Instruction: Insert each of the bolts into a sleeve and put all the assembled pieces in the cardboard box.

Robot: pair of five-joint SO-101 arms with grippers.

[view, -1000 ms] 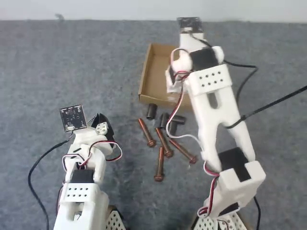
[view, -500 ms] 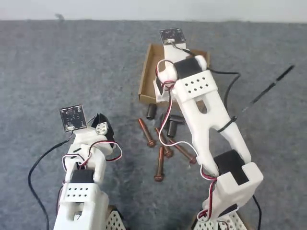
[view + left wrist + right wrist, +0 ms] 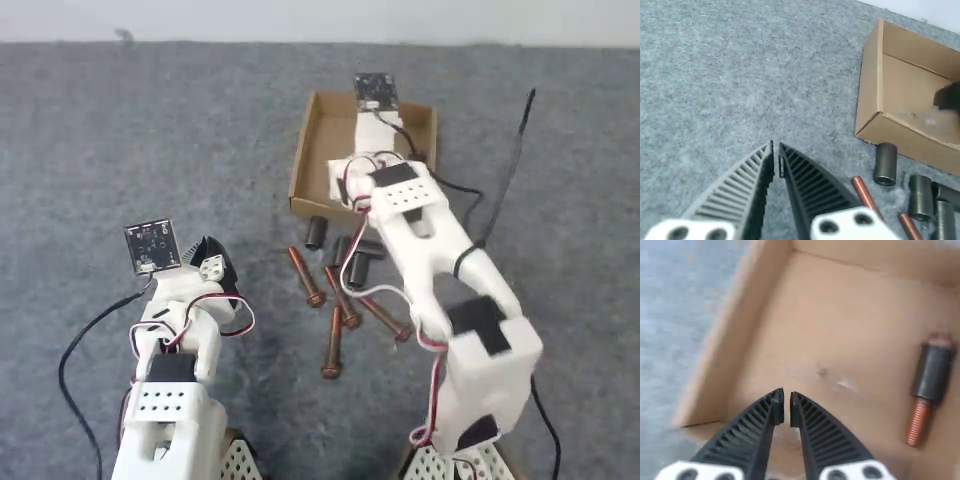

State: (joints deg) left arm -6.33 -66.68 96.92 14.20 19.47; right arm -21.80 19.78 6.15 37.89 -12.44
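Now, copper bolt [image 3: 918, 427] in black sleeve [image 3: 932, 372], inside cardboard box [image 3: 740, 325].

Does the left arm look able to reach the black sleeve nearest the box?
Probably yes: only bare carpet lies between the left gripper and that sleeve, though the shut jaws must open first.

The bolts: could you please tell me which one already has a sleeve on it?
The bolt inside the cardboard box; a black sleeve covers its head end, while those outside lie bare.
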